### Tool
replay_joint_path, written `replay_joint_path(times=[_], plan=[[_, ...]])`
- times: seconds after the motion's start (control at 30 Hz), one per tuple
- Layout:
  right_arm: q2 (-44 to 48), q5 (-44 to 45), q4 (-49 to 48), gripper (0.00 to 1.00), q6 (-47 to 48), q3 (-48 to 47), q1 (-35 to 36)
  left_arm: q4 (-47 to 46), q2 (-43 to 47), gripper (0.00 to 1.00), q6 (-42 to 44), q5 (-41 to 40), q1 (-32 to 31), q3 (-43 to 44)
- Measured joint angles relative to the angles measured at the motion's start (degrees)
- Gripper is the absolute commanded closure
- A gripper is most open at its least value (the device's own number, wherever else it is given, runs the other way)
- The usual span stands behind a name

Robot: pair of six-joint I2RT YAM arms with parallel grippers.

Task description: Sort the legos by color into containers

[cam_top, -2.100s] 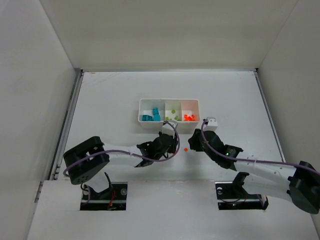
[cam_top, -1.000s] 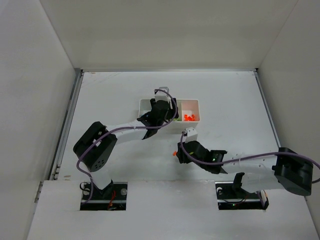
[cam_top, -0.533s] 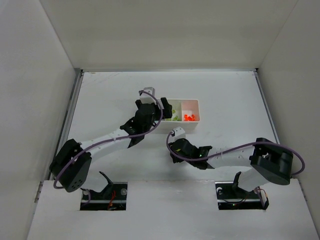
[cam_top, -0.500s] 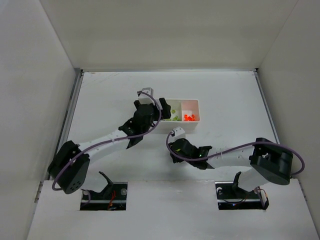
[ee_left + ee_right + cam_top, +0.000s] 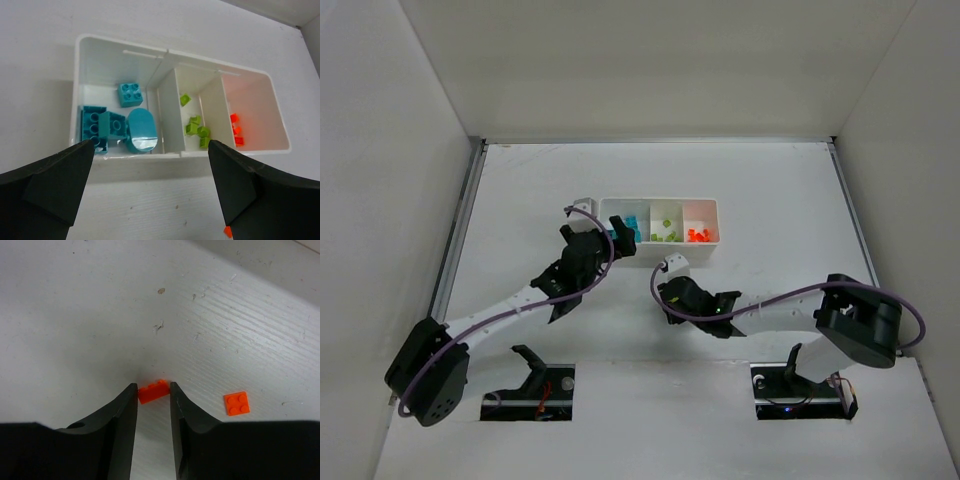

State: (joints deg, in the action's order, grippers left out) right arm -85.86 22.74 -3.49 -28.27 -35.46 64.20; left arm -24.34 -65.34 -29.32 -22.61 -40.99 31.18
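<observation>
The white tray has three containers: teal legos at left, green legos in the middle, orange legos at right. My left gripper hangs open and empty in front of the tray, on its left end as the top view shows it. Low over the table, my right gripper has both fingers touching the ends of a small orange brick that rests on the table. From above, this gripper hides the brick.
A flat orange square plate lies on the table just right of the right gripper's fingers. A bit of orange lego shows beside the left gripper's right finger. White walls enclose the table on three sides.
My left gripper has risen and moved toward the left, jaws wide. My right gripper has narrowed onto the orange brick; its arm has moved left and down.
</observation>
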Motion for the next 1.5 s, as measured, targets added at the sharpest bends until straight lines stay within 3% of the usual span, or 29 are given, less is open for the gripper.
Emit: replay_joint_path(times=[0.23, 0.43, 0.6, 0.8, 0.87, 1.03, 1.1, 1.33, 1.5], plan=[[1.9, 0.6, 1.9, 0.70, -0.4, -0.1, 0.0, 2.3, 6.3, 0.00, -0.9, -1.7, 3.0, -4.8], [11.9, 0.8, 3.6, 0.70, -0.1, -0.5, -1.3, 3.2, 10.4, 0.00, -1.8, -2.4, 5.2, -8.5], [16.2, 0.7, 3.1, 0.70, 0.9, -4.1, -11.4, 3.8, 12.5, 0.00, -2.1, -2.8, 5.9, -11.0], [12.1, 0.5, 2.5, 0.69, 3.1, -9.4, -21.9, 4.1, 16.4, 0.00, -2.3, -3.7, 6.7, -13.7], [9.5, 0.4, 2.1, 0.64, 3.8, -10.9, -23.7, 4.0, 17.2, 0.00, -2.5, -3.8, 6.8, -14.1], [4.7, 0.9, 1.8, 0.42, 4.4, -12.8, -26.4, 3.9, 18.3, 0.00, -2.8, -4.1, 7.0, -15.2], [4.8, 1.5, 1.8, 0.42, 4.5, -12.8, -26.6, 3.9, 18.6, 0.00, -3.0, -4.1, 7.0, -15.7], [14.1, 3.9, 1.2, 0.67, 3.7, -6.9, -20.7, 3.9, 19.1, 0.00, -3.6, -4.2, 7.0, -16.2], [18.7, 2.7, 1.7, 0.68, 0.4, 1.7, -11.0, 3.7, 19.1, 0.00, -3.9, -4.2, 6.9, -16.2]])
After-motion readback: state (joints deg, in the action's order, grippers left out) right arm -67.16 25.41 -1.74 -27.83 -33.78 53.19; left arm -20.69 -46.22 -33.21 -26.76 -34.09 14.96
